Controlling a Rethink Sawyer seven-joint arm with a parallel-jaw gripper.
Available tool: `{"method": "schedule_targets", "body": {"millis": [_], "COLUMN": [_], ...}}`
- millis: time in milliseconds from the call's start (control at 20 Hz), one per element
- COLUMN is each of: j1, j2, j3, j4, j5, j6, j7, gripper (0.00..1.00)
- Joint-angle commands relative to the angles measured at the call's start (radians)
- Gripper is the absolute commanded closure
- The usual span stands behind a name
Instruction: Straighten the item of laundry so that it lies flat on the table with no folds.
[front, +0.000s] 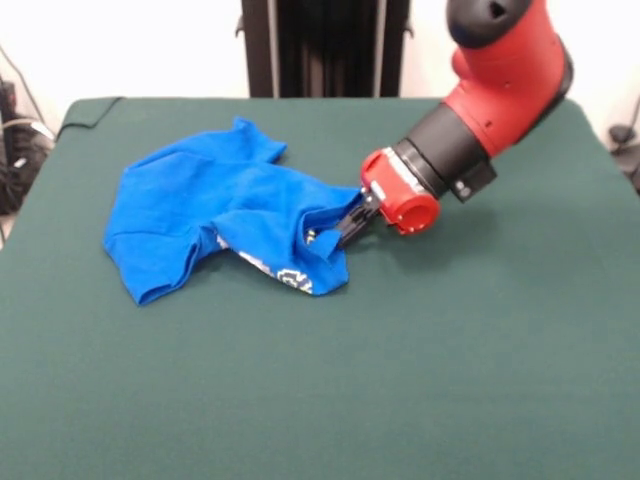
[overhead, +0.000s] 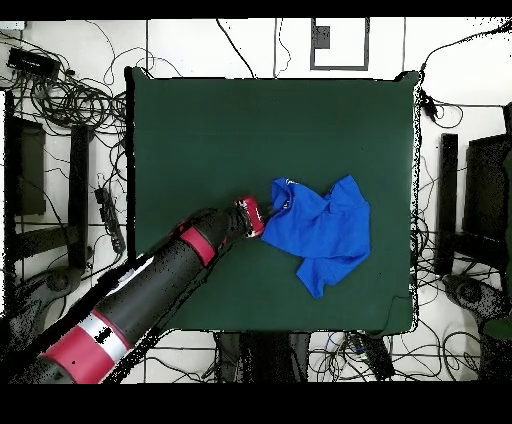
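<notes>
The item of laundry (front: 200, 205), a bright blue T-shirt, lies crumpled and folded over itself on the left middle of the green table (front: 450, 350). A strip of its white print shows at its near right edge. My gripper (front: 322, 234) reaches in low from the right and is shut on the shirt's right edge, with its tips tucked into a fold there. In the overhead view the shirt (overhead: 325, 230) lies right of the table's (overhead: 200, 140) centre and the gripper (overhead: 268, 212) meets its left edge.
The red and black arm (front: 480, 110) slants down from the top right over the table's far right part. Cables and black stands (overhead: 70, 180) surround the table on the floor.
</notes>
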Motion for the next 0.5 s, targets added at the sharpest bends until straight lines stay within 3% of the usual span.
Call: {"method": "schedule_targets", "body": {"millis": [50,150,250,300,450,500], "j1": [0.126,0.131,0.137,0.144,0.166,0.172], "j2": [0.229,0.255,0.255,0.245,0.161,0.162], "j3": [-0.147,-0.194,-0.198,-0.184,-0.057,-0.06], "j4": [-0.223,-0.255,-0.252,-0.237,-0.126,-0.122], "j5": [0.197,0.243,0.293,0.32,0.444,0.466], "j6": [0.606,0.683,0.652,0.6,0.253,0.232], "j7": [0.416,0.5,0.564,0.58,0.593,0.607], "gripper": [1.0,1.0,1.0,1.0,1.0,1.0]}}
